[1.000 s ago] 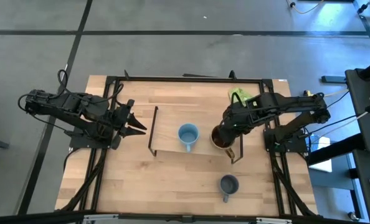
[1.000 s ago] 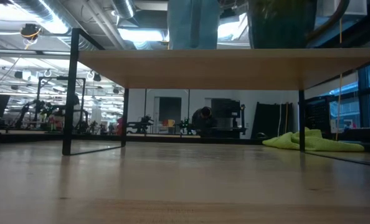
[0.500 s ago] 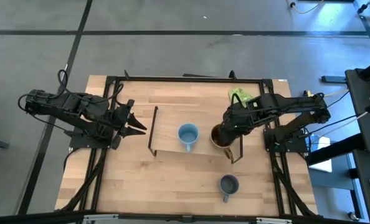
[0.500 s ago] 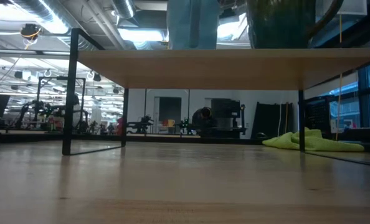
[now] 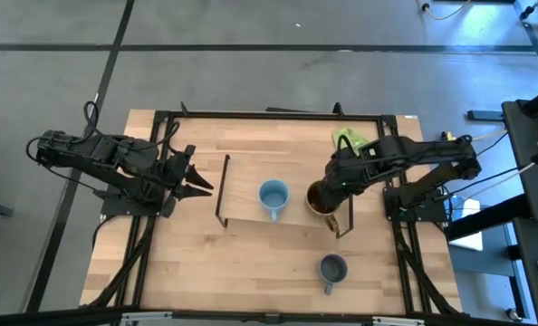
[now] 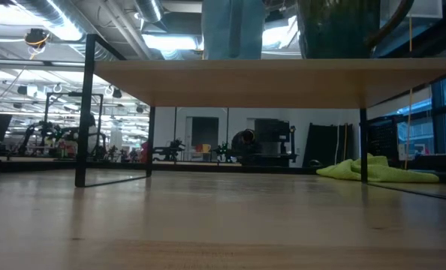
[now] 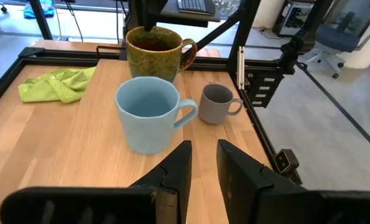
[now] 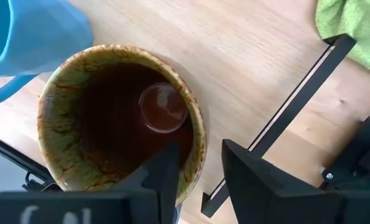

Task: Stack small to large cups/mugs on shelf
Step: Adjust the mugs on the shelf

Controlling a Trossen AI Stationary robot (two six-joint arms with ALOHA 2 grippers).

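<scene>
- Brown glazed ceramic, the largest mug (image 5: 321,199) stands upright at the right end of the shelf (image 5: 251,215), right of centre in the high view; its handle reaches toward the lower edge of the frame.
- Seen from the right wrist, this brown mug (image 8: 119,118) fills the left half of the frame, its glossy dark inside facing the camera.
- Reaching in from the right edge of the high view, the right arm stretches leftward with its wrist bent down over the brown mug.
- At the mug's rim sits the right gripper (image 8: 199,171); in the right wrist view one finger hangs inside the rim and the other outside it, the wall between them, and the jaws are parted with a gap showing, not pressing the wall.
- Light blue, the second mug (image 5: 273,197) stands upright on the shelf just left of the brown one, near the middle of the high view.
- Dark grey-blue, the smallest mug (image 5: 332,269) stands on the table (image 5: 187,263) in the lower right of the high view, off the shelf.
- Lime-green cloth (image 5: 348,140) lies crumpled on the table above the right arm.
- Over the table's left side in the high view, the left gripper (image 5: 204,184) points rightward toward the shelf's left end frame, well apart from the mugs; its jaws stand a narrow way apart and hold nothing.
</scene>
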